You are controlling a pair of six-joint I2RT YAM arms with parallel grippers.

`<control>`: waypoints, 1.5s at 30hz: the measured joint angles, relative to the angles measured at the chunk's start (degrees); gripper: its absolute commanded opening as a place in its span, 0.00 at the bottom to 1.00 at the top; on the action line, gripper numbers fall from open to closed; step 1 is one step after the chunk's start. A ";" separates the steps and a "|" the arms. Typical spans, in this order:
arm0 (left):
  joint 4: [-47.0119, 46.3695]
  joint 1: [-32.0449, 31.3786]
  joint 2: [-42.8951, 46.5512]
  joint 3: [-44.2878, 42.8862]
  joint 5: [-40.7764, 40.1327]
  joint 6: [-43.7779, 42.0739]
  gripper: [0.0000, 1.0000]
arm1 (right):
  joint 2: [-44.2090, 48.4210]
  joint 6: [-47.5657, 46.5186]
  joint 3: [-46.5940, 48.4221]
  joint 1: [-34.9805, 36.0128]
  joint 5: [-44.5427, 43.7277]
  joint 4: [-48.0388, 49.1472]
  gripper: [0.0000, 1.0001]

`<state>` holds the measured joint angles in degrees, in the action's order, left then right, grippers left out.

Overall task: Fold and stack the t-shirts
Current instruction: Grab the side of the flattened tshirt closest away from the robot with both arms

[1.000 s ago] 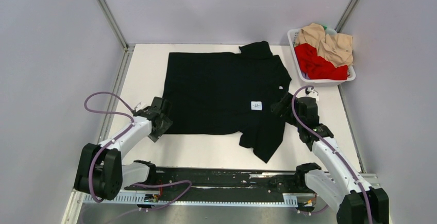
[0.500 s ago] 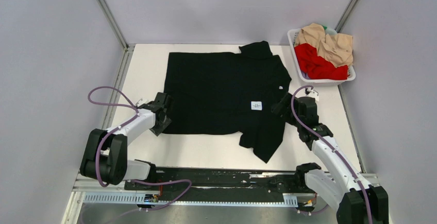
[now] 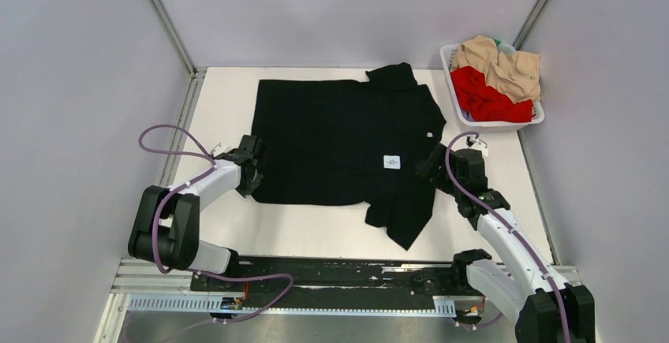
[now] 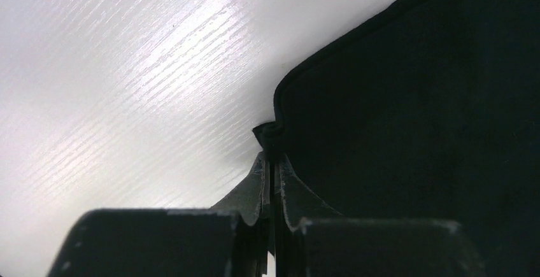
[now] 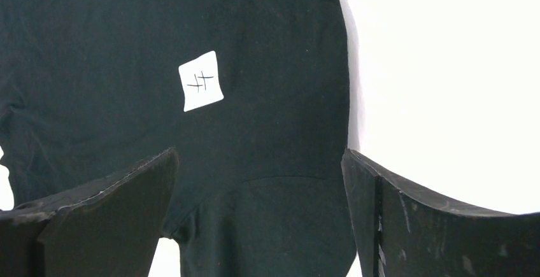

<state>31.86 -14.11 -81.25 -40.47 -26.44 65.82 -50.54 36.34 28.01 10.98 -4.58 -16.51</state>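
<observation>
A large black t-shirt lies spread flat on the white table, one sleeve trailing toward the near edge. Its small white square tag faces up. My left gripper sits low at the shirt's left hem; in the left wrist view the gripper is shut, a small bunched fold of the black t-shirt pinched at its tips. My right gripper hovers over the shirt's right side. In the right wrist view that gripper stands open above the sleeve seam, below the tag.
A white plastic basket stands at the back right corner, holding a red t-shirt and a beige t-shirt in a heap. Grey walls close in the left, back and right sides. A black rail runs along the near edge.
The left gripper slid in toward the black shirt's left hem and closed on it. The right arm and the shirt's body have not moved.
</observation>
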 measured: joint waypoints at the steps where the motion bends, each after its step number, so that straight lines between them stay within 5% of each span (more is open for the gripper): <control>1: 0.00 0.00 0.07 0.00 0.09 -0.15 0.00 | 0.00 0.00 0.04 0.00 0.09 -0.35 0.98; 8: 0.52 0.00 3.58 1.55 0.61 -1.44 0.00 | -1.20 0.04 4.11 1.53 4.79 -6.47 0.96; 18: 1.16 0.00 13.86 4.55 0.09 -4.68 0.00 | -8.17 5.18 11.50 20.15 3.43 -26.45 0.85; 23: 1.38 0.00 15.65 4.94 -0.11 -5.03 0.00 | -10.21 10.01 11.21 26.75 2.64 -33.97 0.71; 34: 1.33 0.00 15.78 5.60 0.20 -5.29 0.00 | -20.96 15.21 10.49 33.31 1.84 -31.23 0.55; 45: 0.83 0.00 15.37 5.62 0.46 -5.70 0.00 | -24.72 19.32 12.46 35.15 -0.50 -28.61 0.55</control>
<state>32.69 -14.11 -65.89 -34.85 -25.98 60.12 -75.26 55.66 40.47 46.13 -5.08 -45.12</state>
